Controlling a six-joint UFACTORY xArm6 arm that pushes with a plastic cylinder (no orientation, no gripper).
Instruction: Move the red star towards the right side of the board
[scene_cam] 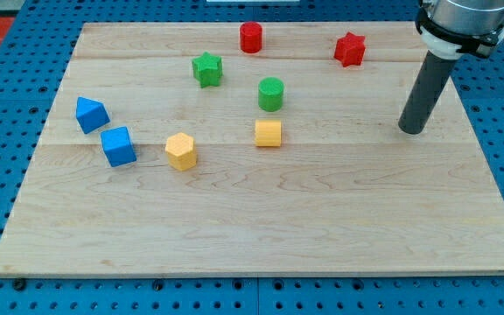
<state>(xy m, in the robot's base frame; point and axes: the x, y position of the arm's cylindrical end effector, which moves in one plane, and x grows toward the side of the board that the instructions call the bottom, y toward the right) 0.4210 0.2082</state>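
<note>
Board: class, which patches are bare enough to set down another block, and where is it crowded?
Free: the board below the yellow blocks, and between the red star and my tip. Crowded: upper middle, around the green star, green cylinder and red cylinder.

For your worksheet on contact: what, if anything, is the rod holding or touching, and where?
Nothing. My tip rests on bare board, apart from every block; the nearest, the red star, lies toward the view's upper left of it.
</note>
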